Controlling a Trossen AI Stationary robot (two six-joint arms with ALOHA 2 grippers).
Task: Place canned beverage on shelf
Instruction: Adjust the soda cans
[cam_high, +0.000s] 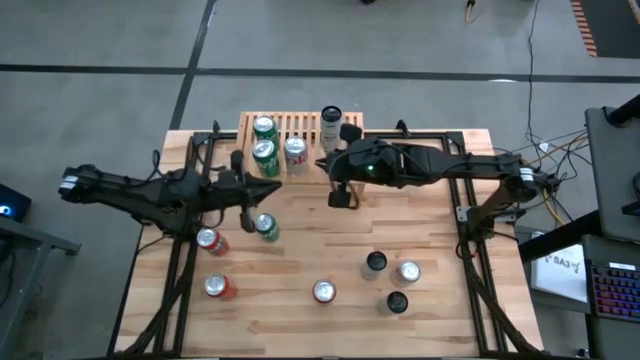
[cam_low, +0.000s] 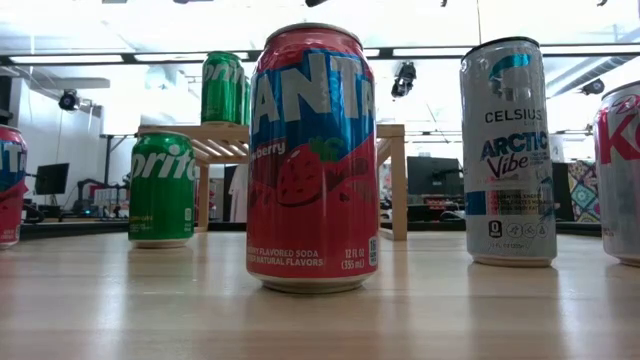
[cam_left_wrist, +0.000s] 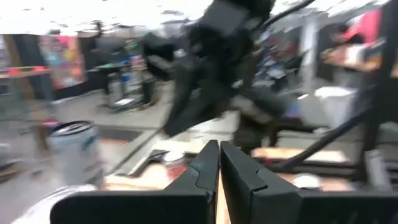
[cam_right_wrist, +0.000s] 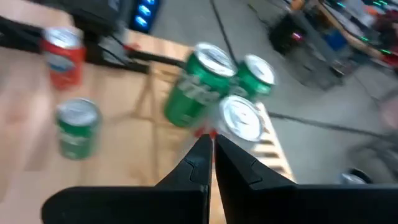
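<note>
- Left pincer (cam_high: 248, 222) clenched, grasping nothing, above the worktop (cam_high: 300, 320) beside a green can (cam_high: 266, 227).
- Right pincer (cam_high: 343, 198) clenched, empty, just in front of the shelf (cam_high: 300, 125).
- Shelf at the worktop's far edge carries four cans.

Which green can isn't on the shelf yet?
The green can on the tabletop, just beside the left claw. The other two green cans already stand on the shelf.

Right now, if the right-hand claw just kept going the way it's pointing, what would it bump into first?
Probably the silver-topped can on the shelf. The right gripper, shut and empty, points straight at it in its wrist view, with two green cans just beyond. Depth is unclear, so it might pass above the can.
</note>
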